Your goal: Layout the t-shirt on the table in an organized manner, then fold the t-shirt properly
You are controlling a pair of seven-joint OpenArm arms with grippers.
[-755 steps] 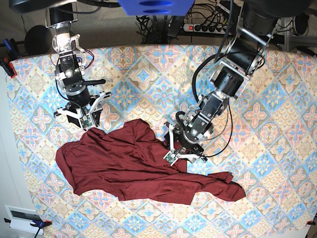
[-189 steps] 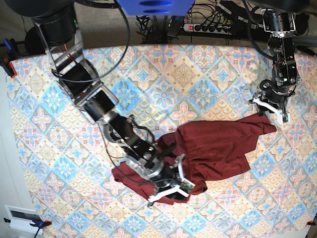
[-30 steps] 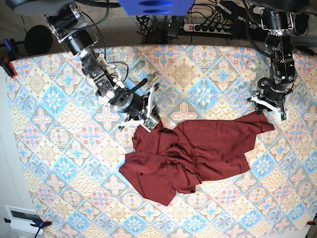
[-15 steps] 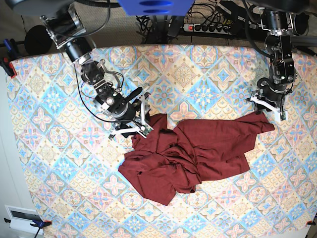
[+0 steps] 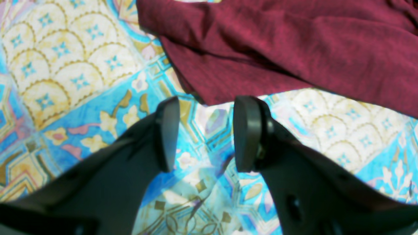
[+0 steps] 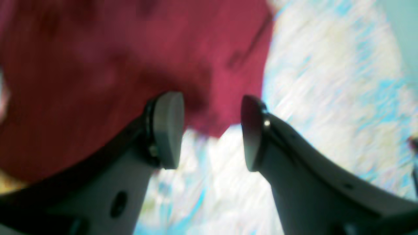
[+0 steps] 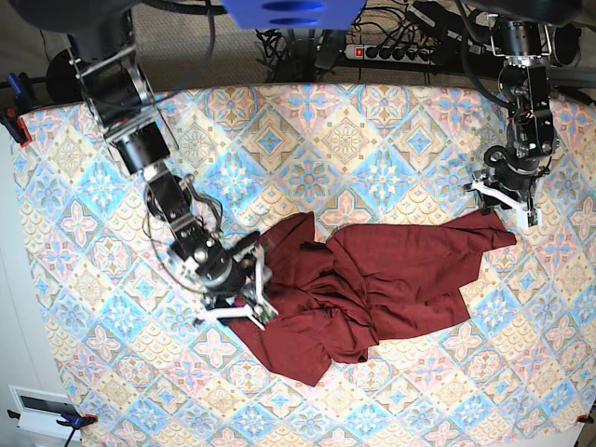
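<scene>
Maroon t-shirt (image 6: 107, 55) (blurred) seemingly beyond right claw (image 6: 212, 130)

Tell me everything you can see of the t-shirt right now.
The t-shirt is plain dark maroon knit with no print. It lies crumpled on the table, not spread: bunched folds at the middle, one flap reaching toward the right pincer, a corner stretching to the left pincer. Both pincers are open and grip nothing. The left one sits just short of a hem edge; the right one is at the cloth's border, contact unclear in the blur.
</scene>
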